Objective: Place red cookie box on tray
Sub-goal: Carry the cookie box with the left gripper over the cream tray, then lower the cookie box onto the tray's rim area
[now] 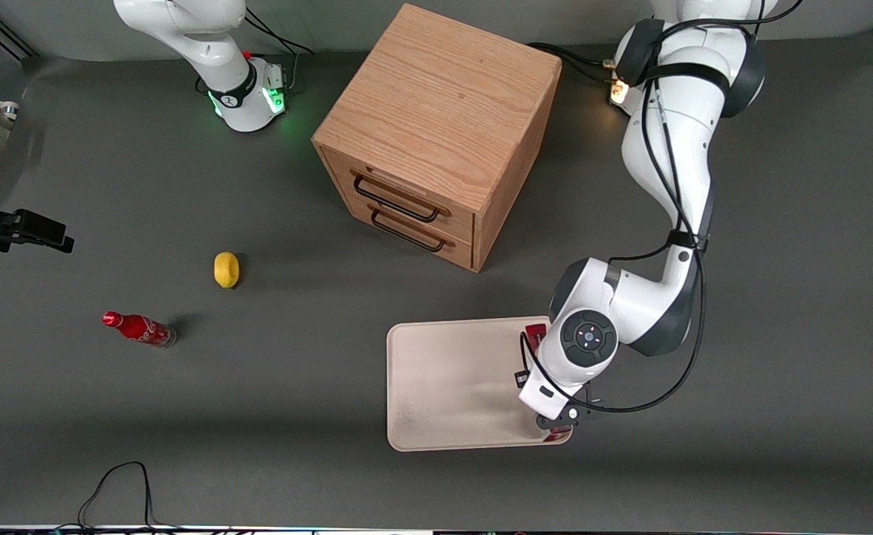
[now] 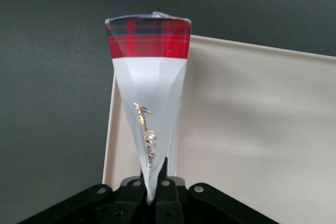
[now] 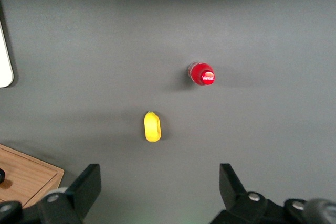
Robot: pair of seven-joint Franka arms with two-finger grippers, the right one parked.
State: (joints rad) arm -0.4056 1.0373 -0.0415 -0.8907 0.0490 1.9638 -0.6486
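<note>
My left gripper [image 1: 559,420] is shut on the red cookie box [image 1: 536,334] and holds it over the tray's edge at the working arm's end. Most of the box is hidden under the wrist in the front view. In the left wrist view the box [image 2: 149,93] shows a whitish face with gold lettering and a red tartan end, pinched between the fingers of the gripper [image 2: 155,181]. The cream-white tray [image 1: 443,379] lies flat on the dark table, nearer the front camera than the cabinet. It also shows under the box in the left wrist view [image 2: 252,129].
A wooden two-drawer cabinet [image 1: 436,134] stands farther from the front camera than the tray. A yellow lemon [image 1: 226,269] and a small red cola bottle [image 1: 139,329] lie toward the parked arm's end. A black cable [image 1: 120,483] loops at the table's front edge.
</note>
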